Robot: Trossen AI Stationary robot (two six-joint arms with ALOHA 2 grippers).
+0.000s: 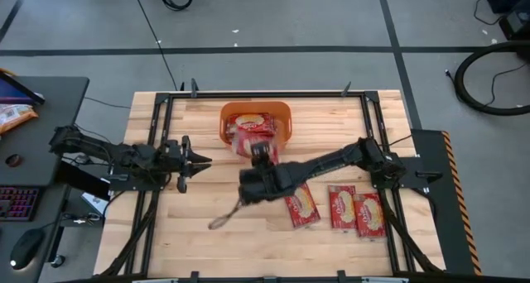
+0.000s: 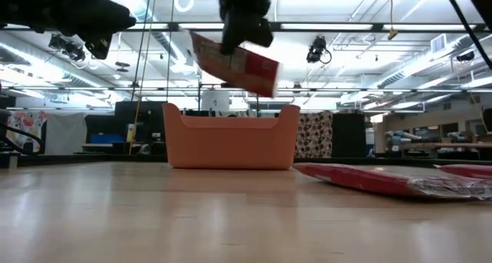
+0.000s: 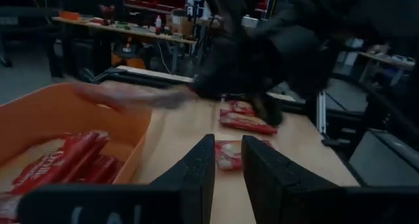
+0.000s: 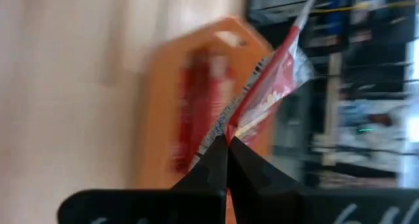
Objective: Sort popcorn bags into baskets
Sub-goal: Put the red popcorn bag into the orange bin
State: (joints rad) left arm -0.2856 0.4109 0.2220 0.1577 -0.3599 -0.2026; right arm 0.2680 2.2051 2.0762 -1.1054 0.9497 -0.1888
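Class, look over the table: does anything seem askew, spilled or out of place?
Nothing is spilled or damaged. Three popcorn bags lie loose on the table, outside the orange basket. The right gripper holds another bag tilted above it.

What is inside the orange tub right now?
The orange tub holds at least one red popcorn bag lying flat. The right claw hangs another bag over the tub's near edge, covering part of the inside.

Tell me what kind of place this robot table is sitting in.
Probably a robotics lab or workshop: open ceiling with strip lights, cluttered workbenches behind the table, and a desk with keyboard and mouse alongside.
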